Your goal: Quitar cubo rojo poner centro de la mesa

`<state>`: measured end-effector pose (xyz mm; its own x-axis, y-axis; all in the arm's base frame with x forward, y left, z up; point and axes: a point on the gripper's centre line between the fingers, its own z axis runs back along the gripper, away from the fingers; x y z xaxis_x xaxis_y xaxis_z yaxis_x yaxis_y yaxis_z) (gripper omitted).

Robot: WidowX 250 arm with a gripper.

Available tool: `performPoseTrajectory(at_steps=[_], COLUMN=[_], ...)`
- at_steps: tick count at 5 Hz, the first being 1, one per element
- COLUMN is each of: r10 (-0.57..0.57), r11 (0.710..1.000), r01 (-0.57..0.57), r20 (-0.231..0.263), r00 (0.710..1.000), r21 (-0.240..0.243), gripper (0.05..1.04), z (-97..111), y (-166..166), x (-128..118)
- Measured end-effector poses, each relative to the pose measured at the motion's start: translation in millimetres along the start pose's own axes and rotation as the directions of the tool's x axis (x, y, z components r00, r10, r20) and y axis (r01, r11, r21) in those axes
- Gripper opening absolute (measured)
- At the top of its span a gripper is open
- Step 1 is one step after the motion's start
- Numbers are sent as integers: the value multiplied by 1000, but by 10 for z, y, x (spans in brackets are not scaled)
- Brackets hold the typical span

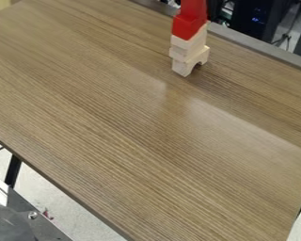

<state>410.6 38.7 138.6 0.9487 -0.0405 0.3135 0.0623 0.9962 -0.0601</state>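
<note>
**Metal plate [52,229] in front, red cube [187,28] high on a tower at the far side**

Nearest, at the lower left, the metal plate carries a bolt [33,215] and a dark round part [8,225]. Past it come the pale floor [49,186] and a black table leg [13,170], then the wood-grained table [134,141], whose middle is the goal.

Near the far edge stands the tower: an arched block [181,68] at the foot, pale wooden blocks [188,46] above it, the red cube on those, and an upper red piece [194,7] on top.

The cube should prove light and stiff, hard to damage, perhaps a little slick if its faces are painted. Take it by two opposite side faces, square and at mid-height, then lift straight up. The upper red piece probably wants removing first, or it may topple. The stack looks uneven, and a sideways nudge could bring it down. Firm but modest pressure should do.

Whether the gripper is spread, pressed together or pinching something, I cannot tell.
</note>
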Motion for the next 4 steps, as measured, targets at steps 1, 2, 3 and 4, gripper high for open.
performPoseTrajectory(at_steps=[1, 2, 3, 4], r10=[3, 4, 21, 43], r11=[1000, 1000, 1000, 998], r01=[-3, -4, -21, -43], r20=[-8, -3, -8, -7], r00=[1000, 1000, 1000, 999], r21=[3, 5, -17, -53], gripper=[670, 597, 597, 597], z=[-104, -100, -93, -53], y=[37, 47, 55, 57], x=[4, 12, 21, 29])
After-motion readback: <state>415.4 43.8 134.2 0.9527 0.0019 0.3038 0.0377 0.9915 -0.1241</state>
